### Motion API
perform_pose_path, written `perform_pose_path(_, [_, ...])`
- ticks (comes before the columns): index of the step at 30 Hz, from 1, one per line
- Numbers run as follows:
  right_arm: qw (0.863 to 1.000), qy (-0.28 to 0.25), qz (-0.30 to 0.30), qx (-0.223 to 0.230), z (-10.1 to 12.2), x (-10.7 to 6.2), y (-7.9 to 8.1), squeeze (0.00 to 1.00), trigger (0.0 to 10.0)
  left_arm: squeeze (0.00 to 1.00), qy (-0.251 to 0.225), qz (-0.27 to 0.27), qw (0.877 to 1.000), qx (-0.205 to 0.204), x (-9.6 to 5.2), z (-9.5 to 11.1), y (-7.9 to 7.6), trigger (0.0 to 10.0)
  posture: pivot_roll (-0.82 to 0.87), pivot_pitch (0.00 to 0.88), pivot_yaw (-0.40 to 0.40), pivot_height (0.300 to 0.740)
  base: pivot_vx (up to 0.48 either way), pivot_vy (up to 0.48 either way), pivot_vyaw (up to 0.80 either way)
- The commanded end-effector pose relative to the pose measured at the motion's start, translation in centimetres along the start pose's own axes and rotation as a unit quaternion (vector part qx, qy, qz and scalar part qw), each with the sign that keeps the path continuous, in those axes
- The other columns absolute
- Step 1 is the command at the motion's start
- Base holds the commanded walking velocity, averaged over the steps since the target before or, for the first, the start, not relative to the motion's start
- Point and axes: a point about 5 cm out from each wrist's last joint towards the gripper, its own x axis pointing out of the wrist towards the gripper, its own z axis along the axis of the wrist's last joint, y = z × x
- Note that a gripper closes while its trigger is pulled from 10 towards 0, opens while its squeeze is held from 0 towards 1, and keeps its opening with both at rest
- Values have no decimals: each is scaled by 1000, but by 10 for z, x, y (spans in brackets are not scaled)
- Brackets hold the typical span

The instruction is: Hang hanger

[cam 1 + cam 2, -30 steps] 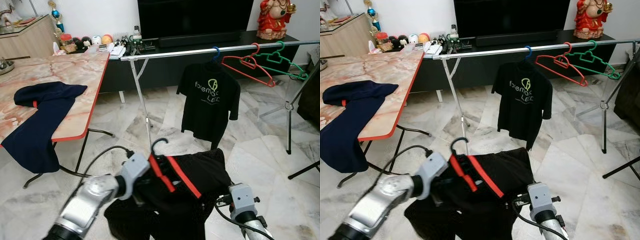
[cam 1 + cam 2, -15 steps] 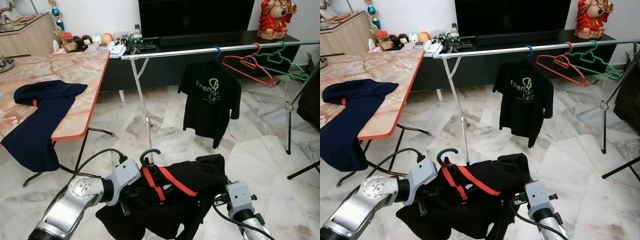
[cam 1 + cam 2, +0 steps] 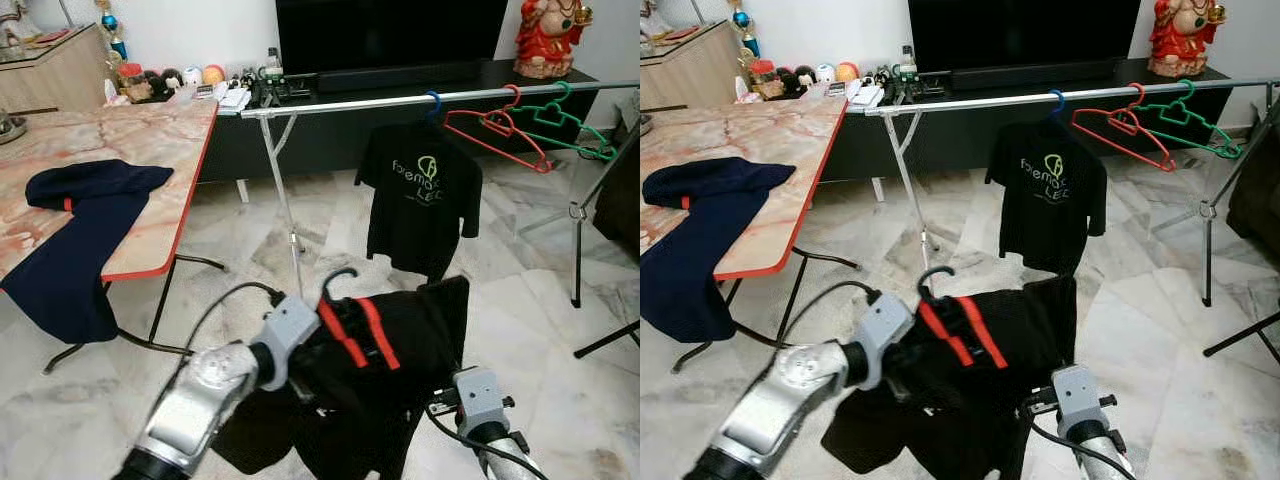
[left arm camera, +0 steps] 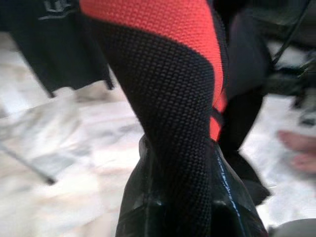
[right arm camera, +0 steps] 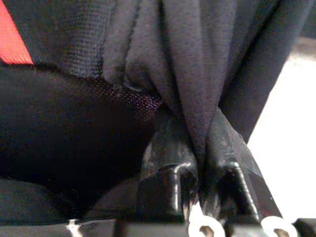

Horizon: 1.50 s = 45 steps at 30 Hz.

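Garment [image 3: 400, 340] between left pincer [image 4: 180, 197] fingers.

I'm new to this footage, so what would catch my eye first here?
A black garment with red stripes on a hanger, held up in the foreground between the left gripper and right gripper, jaws shut on its fabric. Behind it, a silver clothes rail carries a black printed T-shirt and empty red and green hangers.

A pale marble-tiled floor [image 3: 540, 330] is reflecting soft light. A marble-patterned folding table [image 3: 150, 170] with a red edge is standing on the left, while a long black TV console [image 3: 330, 135] is running along the white back wall [image 3: 200, 30].
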Motion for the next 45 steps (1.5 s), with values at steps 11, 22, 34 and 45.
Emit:
perform_pose_path(11, [1000,16,9,19,-5,0,7,0,0,0,95,200,974,48,4,-14,39,10000,-9,58,54,740,0,0,0])
perform_pose_path(22, [1000,17,-8,15,-5,-2,-4,0,0,0,116,125,974,147,-7,-31,30,10000,-8,60,55,740,0,0,0])
perform_pose_path(34, [999,25,-29,7,-6,-2,-22,0,0,0,113,22,978,177,-41,-39,35,10000,-2,58,52,740,0,0,0])
perform_pose_path(45, [999,34,-21,6,-9,-4,-20,0,0,0,47,64,992,101,-19,-23,27,10000,-5,56,53,740,0,0,0])
